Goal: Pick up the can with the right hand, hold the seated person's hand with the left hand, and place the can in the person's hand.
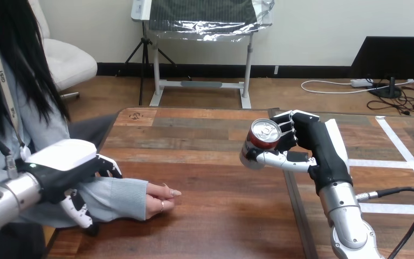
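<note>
One red, silver-topped metal can (259, 143) is clasped in the right robot hand (308, 139) above the wooden counter (221, 221). The left robot hand (64, 162) curls round the person's forearm (119, 197).

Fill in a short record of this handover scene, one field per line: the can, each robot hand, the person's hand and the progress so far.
can: red with a silver top, tilted, in the right hand
right hand: fingers curled round the can
left hand: fingers and thumb curled round the person's forearm
person's hand: resting on the wooden table, loosely curled, holding nothing
progress: can apart from the person's hand, not yet placed
</note>
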Tool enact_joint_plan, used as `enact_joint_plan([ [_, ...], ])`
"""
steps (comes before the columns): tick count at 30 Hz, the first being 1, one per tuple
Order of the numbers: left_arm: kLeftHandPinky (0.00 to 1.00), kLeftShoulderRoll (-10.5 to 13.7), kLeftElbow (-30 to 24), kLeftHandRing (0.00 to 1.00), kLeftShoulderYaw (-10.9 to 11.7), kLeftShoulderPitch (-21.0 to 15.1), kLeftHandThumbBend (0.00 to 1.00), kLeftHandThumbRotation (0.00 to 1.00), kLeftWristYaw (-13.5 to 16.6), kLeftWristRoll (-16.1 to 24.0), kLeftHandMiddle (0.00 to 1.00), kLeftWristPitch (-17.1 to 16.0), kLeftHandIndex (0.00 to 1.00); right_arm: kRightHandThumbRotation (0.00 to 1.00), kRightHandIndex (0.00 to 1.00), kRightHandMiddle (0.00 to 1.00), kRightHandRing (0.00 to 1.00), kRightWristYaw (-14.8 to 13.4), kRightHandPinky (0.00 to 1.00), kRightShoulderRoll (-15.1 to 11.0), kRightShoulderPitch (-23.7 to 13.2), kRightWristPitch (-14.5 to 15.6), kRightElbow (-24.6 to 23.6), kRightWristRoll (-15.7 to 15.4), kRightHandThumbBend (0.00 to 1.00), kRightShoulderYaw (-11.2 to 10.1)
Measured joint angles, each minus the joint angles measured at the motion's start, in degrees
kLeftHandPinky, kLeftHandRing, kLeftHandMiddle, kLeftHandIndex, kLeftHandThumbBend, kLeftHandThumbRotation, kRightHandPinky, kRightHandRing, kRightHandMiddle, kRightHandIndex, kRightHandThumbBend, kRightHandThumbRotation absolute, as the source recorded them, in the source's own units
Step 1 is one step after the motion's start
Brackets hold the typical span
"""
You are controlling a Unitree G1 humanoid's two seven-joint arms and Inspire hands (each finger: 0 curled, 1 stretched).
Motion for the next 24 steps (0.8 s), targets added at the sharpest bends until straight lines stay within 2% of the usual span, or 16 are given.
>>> enact_joint_plan([
  [13, 0.42, -2.24, 0.89, 0.47, -1.21, -0.01, 1.0, 0.0, 2.85, 0.06, 0.53, 2.76, 0.56, 0.0, 0.5, 0.48, 0.42, 0.52, 0.38, 0.01, 0.27, 0.58, -0.48, 0.12, 0.79, 0.0],
  [24, 0.37, -3.25, 1.75, 0.42, -1.26, -0.26, 0.95, 0.0, 3.67, -0.25, 0.48, 3.62, 0.5, 0.0, 0.5, 0.47, 0.42, 1.34, 0.38, 0.05, 0.92, 1.04, -0.91, 0.76, 0.79, 0.0],
])
